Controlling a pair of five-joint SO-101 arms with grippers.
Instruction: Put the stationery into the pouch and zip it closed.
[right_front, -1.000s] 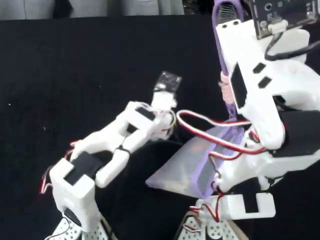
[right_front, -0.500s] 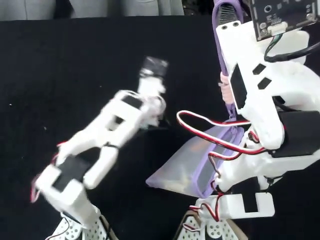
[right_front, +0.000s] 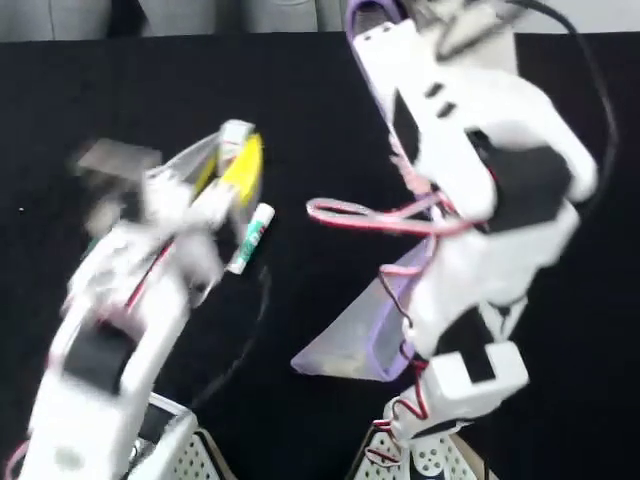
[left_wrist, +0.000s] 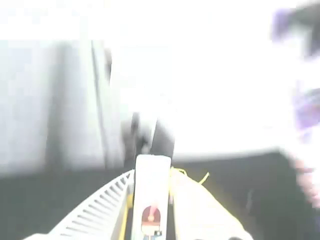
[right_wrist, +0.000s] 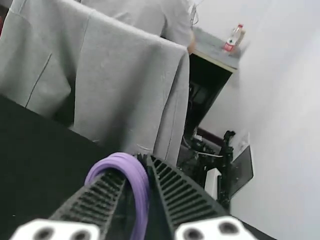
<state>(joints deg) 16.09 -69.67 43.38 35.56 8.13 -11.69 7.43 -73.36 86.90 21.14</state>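
Left end effector pinching white stick; right end effector pinching pouch loop

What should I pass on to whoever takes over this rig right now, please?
Left gripper: shut on a white item, held away from the pouch.
Right gripper: shut on the pouch's purple strap, holding the pouch tilted up, its lower end on the table.
A white and green stick lies on the table between the arms.
Done: one item picked up; the pouch's contents are unclear.
Left: put the held item and the stick into the pouch, then zip it.
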